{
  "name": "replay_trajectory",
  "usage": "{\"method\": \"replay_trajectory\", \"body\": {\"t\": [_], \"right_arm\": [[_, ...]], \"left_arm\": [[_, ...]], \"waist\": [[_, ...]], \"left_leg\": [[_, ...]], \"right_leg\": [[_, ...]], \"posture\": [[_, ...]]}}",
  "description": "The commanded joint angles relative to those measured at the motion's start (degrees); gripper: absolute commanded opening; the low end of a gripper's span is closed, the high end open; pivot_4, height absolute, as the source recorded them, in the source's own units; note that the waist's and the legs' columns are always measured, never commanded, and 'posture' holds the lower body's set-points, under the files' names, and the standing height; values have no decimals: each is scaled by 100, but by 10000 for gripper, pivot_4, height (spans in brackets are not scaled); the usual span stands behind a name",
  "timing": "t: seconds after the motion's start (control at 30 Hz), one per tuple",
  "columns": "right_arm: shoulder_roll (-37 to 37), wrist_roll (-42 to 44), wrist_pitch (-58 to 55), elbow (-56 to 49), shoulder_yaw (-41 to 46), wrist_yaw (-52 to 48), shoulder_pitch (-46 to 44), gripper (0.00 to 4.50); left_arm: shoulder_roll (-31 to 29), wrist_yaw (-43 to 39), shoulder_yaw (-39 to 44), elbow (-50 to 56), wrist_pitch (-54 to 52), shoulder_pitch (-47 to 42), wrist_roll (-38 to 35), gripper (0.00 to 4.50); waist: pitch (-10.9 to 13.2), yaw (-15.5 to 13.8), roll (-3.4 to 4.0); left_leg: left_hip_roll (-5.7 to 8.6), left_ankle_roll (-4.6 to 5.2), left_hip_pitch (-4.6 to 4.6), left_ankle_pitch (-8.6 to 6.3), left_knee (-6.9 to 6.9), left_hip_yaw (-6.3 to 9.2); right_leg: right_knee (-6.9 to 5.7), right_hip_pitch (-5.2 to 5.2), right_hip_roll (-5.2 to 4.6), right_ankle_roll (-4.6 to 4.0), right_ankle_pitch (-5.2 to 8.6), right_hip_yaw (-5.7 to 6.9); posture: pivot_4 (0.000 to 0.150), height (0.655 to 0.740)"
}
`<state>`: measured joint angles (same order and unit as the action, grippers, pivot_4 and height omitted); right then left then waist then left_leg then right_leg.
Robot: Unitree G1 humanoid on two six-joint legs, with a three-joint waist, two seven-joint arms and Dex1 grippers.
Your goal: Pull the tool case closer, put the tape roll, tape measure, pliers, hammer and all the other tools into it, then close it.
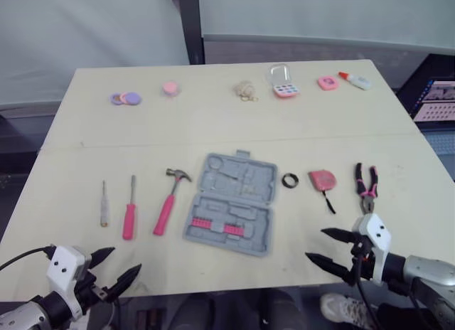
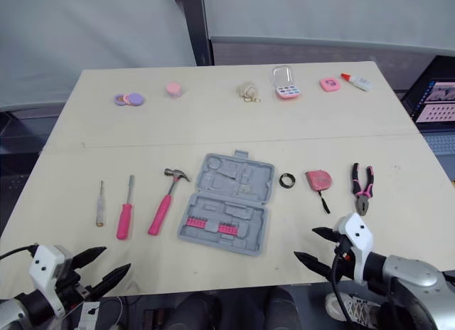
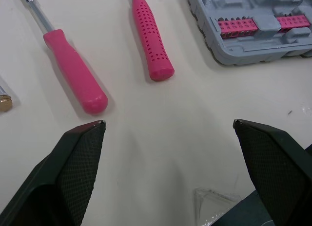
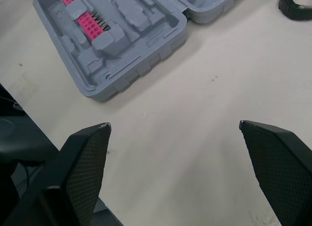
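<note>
1. Left eye view puts the tool case (image 1: 231,204) open and flat on the table (image 1: 213,124), front and centre. The hammer (image 1: 168,205) lies just to its left and the tape roll (image 1: 289,180) just to its right. The tape measure (image 1: 321,179) and pliers (image 1: 367,189) lie farther right, and the two screwdrivers (image 1: 129,216) farther left.
2. My left gripper (image 1: 125,259) and right gripper (image 1: 314,245) hover at the near table edge. Each has its jaws spread wide and holds nothing.
3. I judge the case to be stiff moulded plastic: light, broad, and likely to slide easily on this smooth top. I'd pinch the near half's outer wall, close to a corner, and drag it low. Lifting might make the hinged half flop.
4. The hammer looks head-heavy, so I'd grip the pink handle up near the head.
5. The tape roll is a thin ring lying flat, so it is awkward to take. I'd put one finger inside and one outside its wall.
6. The pliers are hard steel with grippy handles, so I'd clamp across both handles.
</note>
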<state>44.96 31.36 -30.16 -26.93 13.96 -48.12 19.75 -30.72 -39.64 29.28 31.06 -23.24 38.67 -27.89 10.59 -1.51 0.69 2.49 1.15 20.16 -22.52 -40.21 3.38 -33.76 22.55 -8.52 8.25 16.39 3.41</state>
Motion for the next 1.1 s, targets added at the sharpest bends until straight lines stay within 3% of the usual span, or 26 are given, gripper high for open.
{"method": "replay_trajectory", "body": {"t": [0.03, 0.57, 0.8, 0.83, 0.93, 1.1], "right_arm": [[-18, -16, 48, -135, 69, -20, 52, 44657], [-22, 3, 26, -137, 72, -10, 18, 44657], [136, 222, -362, -261, 180, -5, -156, 44657], [162, 281, -476, -280, 184, 6, -240, 44900], [181, 368, -729, -313, 125, 133, -610, 37151], [99, 408, -1106, -359, -87, 340, -1145, 12397]], "left_arm": [[-47, -2, 9, 130, -57, -20, -61, 45000], [-50, -18, -112, 132, -217, -206, -77, 45000], [-1183, -84, -186, 163, -2001, -1305, -931, 45000], [-1265, -89, -213, 136, -2091, -1534, -1018, 42598], [-1507, 11, -489, -132, -2331, -2381, -1020, 34365], [-1776, -84, -1156, -812, -2548, -3521, -826, 10344]], "waist": [[0, 0, 0], [-1, 0, 0], [-3, -5, -1], [-3, -3, -1], [-4, 22, 0], [-6, 30, 2]], "left_leg": [[0, 0, 0, 0, 0, 0], [-1, 0, -2, 0, 0, -3], [0, -3, -5, 3, -1, 0], [0, -2, -6, 3, -1, -1], [0, -4, -10, 2, 5, -2], [17, -10, -9, 4, 8, -7]], "right_leg": [[0, 0, 0, 0, 0, 0], [-3, 1, 1, 0, 0, 0], [-14, 1, 2, 0, 0, 0], [-17, 1, 1, 0, 0, -1], [-28, 9, 2, 0, 0, 2], [-45, 26, 7, 1, -1, 14]], "posture": [[1500, 7400], [1500, 7400], [1500, 7400], [1500, 7400], [1500, 7400], [1500, 7400]]}}
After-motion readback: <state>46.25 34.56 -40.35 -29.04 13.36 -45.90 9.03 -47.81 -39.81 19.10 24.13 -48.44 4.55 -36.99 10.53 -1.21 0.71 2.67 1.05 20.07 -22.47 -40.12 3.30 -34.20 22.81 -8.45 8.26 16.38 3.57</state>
